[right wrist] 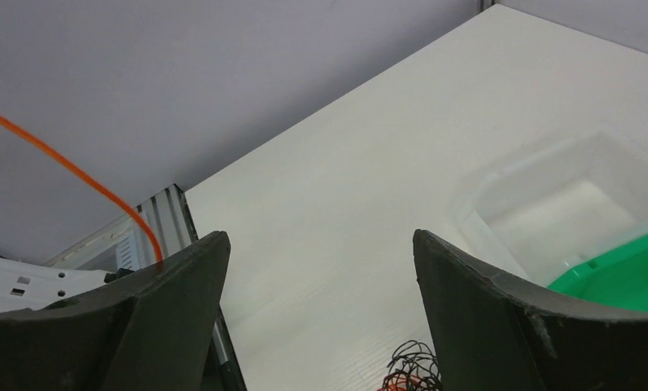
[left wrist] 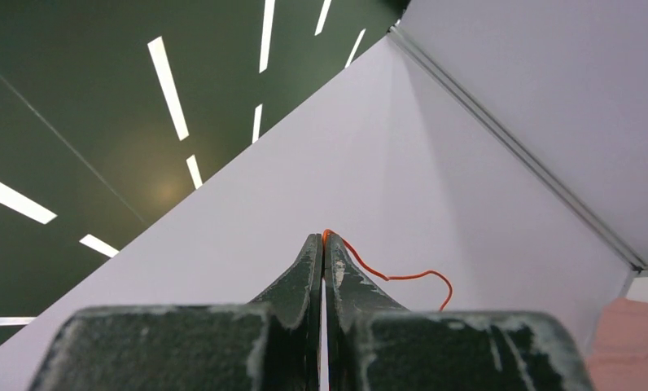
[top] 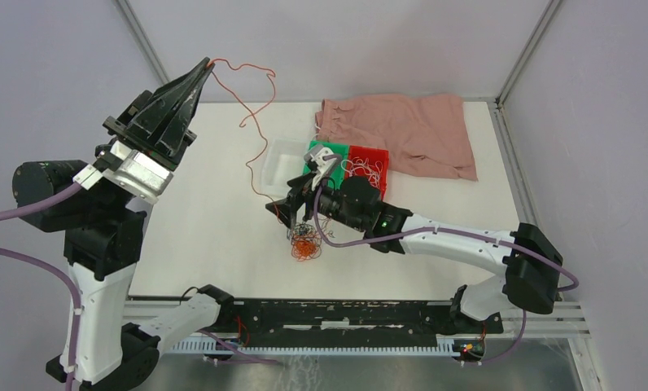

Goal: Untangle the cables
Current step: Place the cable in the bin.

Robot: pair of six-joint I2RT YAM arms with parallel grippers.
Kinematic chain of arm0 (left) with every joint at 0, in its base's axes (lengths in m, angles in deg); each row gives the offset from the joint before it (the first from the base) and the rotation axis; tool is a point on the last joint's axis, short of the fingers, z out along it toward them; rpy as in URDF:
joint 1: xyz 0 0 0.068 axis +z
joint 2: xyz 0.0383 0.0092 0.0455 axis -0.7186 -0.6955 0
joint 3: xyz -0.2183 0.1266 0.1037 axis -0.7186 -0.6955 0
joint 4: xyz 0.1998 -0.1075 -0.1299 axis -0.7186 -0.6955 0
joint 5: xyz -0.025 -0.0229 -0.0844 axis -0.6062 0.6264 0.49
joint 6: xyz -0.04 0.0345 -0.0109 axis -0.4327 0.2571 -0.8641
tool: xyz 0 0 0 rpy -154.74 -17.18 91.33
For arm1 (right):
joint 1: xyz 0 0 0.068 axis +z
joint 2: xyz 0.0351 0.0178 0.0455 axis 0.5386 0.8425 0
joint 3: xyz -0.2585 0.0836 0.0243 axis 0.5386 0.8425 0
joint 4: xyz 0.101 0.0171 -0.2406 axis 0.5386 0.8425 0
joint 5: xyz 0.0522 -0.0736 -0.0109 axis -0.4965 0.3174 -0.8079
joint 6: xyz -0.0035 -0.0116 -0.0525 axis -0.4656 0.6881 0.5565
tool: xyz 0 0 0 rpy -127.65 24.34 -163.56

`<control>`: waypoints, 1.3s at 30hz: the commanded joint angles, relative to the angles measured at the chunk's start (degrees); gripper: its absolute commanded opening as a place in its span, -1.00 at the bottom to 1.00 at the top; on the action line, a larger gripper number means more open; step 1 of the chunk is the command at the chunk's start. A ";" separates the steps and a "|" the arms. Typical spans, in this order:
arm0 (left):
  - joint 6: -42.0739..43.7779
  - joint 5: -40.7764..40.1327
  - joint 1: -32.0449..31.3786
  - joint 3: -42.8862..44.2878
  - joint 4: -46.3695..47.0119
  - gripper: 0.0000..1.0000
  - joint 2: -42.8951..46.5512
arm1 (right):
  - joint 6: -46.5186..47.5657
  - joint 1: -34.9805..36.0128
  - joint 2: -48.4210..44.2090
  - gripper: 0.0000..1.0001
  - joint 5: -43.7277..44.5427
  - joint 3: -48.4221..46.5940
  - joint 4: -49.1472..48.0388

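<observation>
Left pincer (top: 209, 65) way up high, clenched partway along orange wire (left wrist: 386, 278). Wire drops in loose curls down to tangle (top: 304, 243) of orange and black wires, sitting mid-worktop (top: 199, 236). Right pincer (top: 290, 202) spread wide, nothing in it, well above worktop. Clear tub (top: 276, 159), green bin (top: 325, 150), red bin (top: 369, 163), pink cloth (top: 410, 130) behind.
</observation>
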 commanded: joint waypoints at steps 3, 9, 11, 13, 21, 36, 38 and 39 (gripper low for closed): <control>-4.13 1.49 0.17 0.30 0.54 -0.94 -0.63 | 0.82 -1.99 0.13 0.77 1.62 -4.41 1.30; -3.99 1.16 0.21 -0.25 2.71 -0.94 -1.50 | 0.83 -4.30 -1.29 0.77 8.80 -5.68 6.54; -3.82 0.48 0.18 -0.15 4.32 -0.94 -1.94 | 0.64 -5.28 -1.43 0.76 10.48 -6.74 9.72; -2.79 -0.63 0.20 0.26 6.32 -0.94 -2.67 | 0.47 -5.80 -1.63 0.76 12.75 -7.04 12.69; 0.36 -6.70 0.17 4.98 18.01 -0.94 -7.96 | -1.55 -8.61 -6.62 0.80 11.14 -0.77 8.49; 2.07 -9.66 0.12 10.91 26.29 -0.94 -17.28 | -2.77 -10.35 -7.21 0.81 13.11 0.45 11.11; 2.29 -9.85 0.10 12.00 26.57 -0.94 -18.73 | -2.83 -10.55 -7.36 0.80 13.11 0.89 11.11; 2.29 -9.85 0.08 12.40 26.54 -0.94 -19.49 | -2.76 -10.68 -7.39 0.79 13.24 1.08 11.10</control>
